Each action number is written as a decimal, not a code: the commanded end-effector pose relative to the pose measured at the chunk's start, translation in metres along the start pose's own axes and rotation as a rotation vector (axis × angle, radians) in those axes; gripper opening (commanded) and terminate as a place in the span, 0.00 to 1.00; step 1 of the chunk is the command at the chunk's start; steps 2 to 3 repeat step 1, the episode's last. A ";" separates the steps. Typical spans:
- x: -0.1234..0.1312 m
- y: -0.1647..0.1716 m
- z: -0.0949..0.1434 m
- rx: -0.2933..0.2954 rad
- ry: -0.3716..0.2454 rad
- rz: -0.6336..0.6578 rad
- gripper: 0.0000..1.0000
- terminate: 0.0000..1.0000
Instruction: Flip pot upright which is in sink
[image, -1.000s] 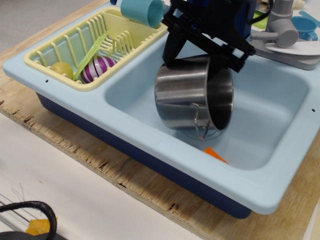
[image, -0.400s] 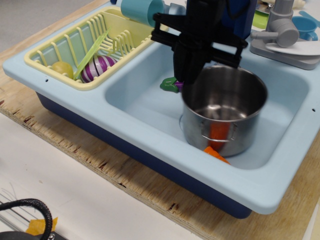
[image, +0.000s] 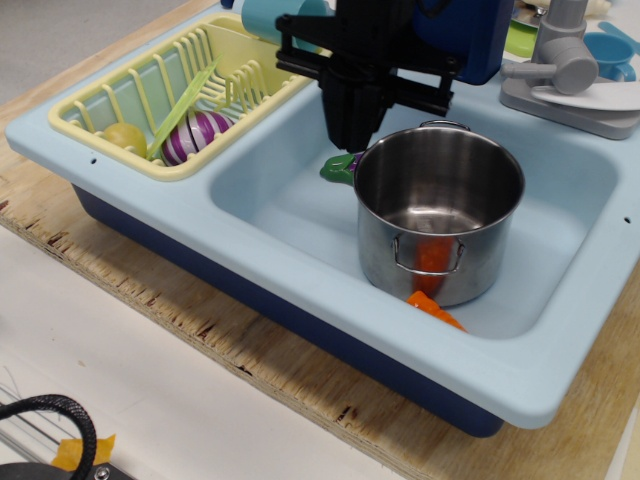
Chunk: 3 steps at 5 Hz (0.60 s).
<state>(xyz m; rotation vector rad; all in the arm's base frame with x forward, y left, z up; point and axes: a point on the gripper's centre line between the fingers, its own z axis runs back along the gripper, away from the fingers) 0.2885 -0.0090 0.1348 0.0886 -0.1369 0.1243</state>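
The shiny steel pot (image: 430, 250) stands upright, mouth up, in the basin of the light blue sink (image: 250, 265), towards its right front. One wire loop handle faces me. My black gripper (image: 352, 140) hangs just above and behind the pot's left rim, pointing down. It holds nothing and its fingers stand close together, off the pot. Nothing shows inside the pot.
An orange toy piece (image: 432, 306) lies at the pot's front foot. A green and purple toy (image: 338, 168) lies beside the pot's left side. The yellow dish rack (image: 150, 100) holds small toys at left. A teal cup (image: 265, 15) is behind it. The grey faucet (image: 560, 55) stands at back right.
The pot was tilted on its side in my grip, then turned mouth up and came down on the basin floor. My gripper has let go of the rim and moved left.
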 end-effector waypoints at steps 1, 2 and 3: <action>0.002 0.002 0.011 -0.008 -0.038 0.011 1.00 1.00; 0.002 0.002 0.011 -0.008 -0.038 0.011 1.00 1.00; 0.002 0.002 0.011 -0.008 -0.038 0.011 1.00 1.00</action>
